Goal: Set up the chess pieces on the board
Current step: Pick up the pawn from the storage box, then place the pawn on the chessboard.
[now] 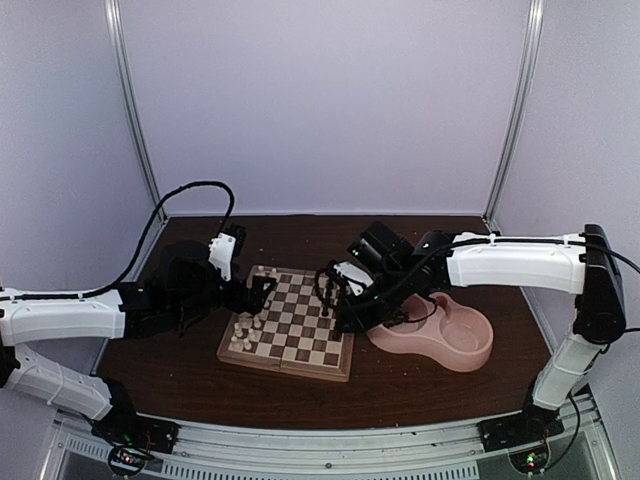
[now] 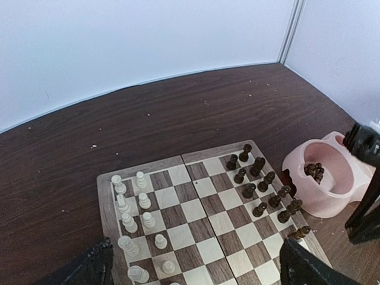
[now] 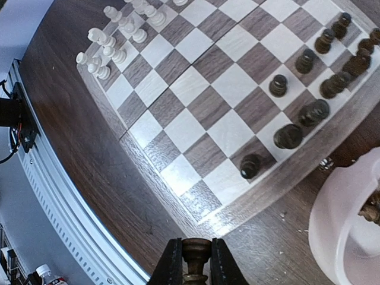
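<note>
Right end effector [image 3: 196, 260] pinches a dark chess piece [image 3: 196, 249] at bottom centre of its wrist view, long axis along the fingers. The board [image 3: 208, 107] lies straight up-frame, its unfilled near corner closest to this arm.

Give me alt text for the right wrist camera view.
The right gripper, shut on a dark brown chess piece, hangs over the table just off a corner of the board. On it, dark pieces line the right edge and cream pieces cluster at the far left; a pink bowl shows at right.
</note>
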Available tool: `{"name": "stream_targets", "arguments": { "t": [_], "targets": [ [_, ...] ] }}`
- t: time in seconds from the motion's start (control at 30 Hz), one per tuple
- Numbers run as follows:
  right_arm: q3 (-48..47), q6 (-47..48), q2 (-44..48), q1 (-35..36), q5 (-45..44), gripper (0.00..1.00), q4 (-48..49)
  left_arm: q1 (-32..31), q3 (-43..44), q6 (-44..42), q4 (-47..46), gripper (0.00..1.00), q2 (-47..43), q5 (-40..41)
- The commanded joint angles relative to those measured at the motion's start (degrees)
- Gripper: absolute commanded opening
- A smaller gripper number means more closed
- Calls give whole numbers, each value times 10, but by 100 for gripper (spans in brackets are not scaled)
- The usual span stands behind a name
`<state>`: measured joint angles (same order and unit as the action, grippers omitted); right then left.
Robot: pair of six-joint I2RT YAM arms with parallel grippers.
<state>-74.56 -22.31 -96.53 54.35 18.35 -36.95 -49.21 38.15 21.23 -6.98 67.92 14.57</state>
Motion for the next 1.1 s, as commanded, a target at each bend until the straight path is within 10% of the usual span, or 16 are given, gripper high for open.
{"name": "stream_targets", "arguments": {
  "t": [0.0, 1.07],
  "targets": [
    [-57, -3, -52, 26, -39, 13, -34, 7, -17, 10, -29, 98, -32, 37],
    [-321, 31, -293, 59, -116, 24, -142, 7, -16, -13, -21, 97, -38, 43]
  ]
}}
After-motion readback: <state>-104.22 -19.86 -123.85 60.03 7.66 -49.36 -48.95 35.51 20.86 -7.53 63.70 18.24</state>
